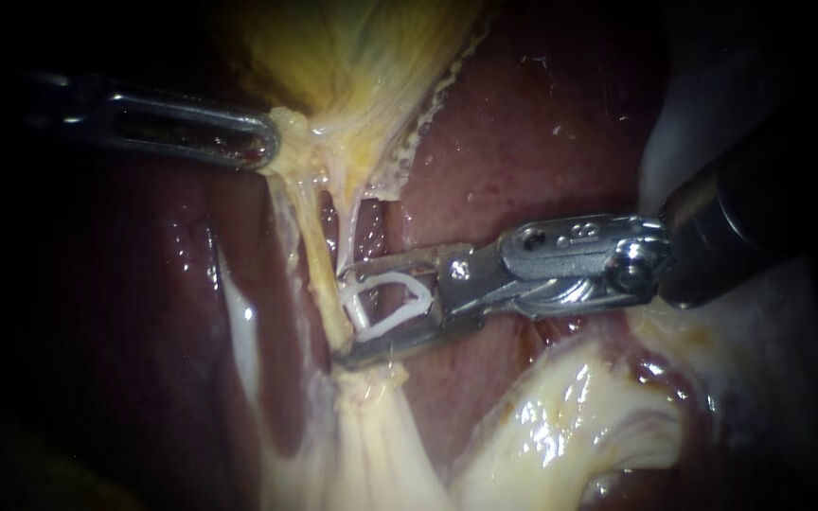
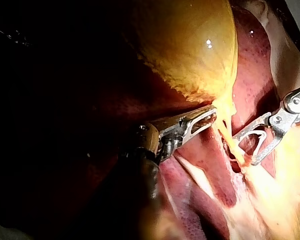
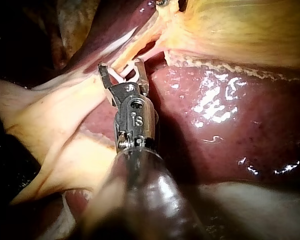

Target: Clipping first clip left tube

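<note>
The left tube [image 1: 312, 255] is a thin yellowish strand running from the gallbladder [image 1: 362, 57] down to pale tissue. My right instrument [image 1: 345, 317] comes in from the right with its jaws standing wide apart. A white clip [image 1: 395, 320] sits spread between them, touching both. The tips of the jaws lie at the tube, one above and one below the stretch they face. In the right wrist view the same jaws [image 3: 122, 70] reach the strand. My left instrument [image 1: 262, 142] is shut on the gallbladder's narrow end, holding it taut; its jaws [image 2: 205, 120] also show in the left wrist view.
Dark red liver [image 1: 523, 123] lies behind and to both sides of the tubes. A second thin strand [image 1: 347, 222] runs just right of the left tube, behind the upper jaw. Glistening pale fatty tissue [image 1: 560, 426] bulges under the right instrument's shaft.
</note>
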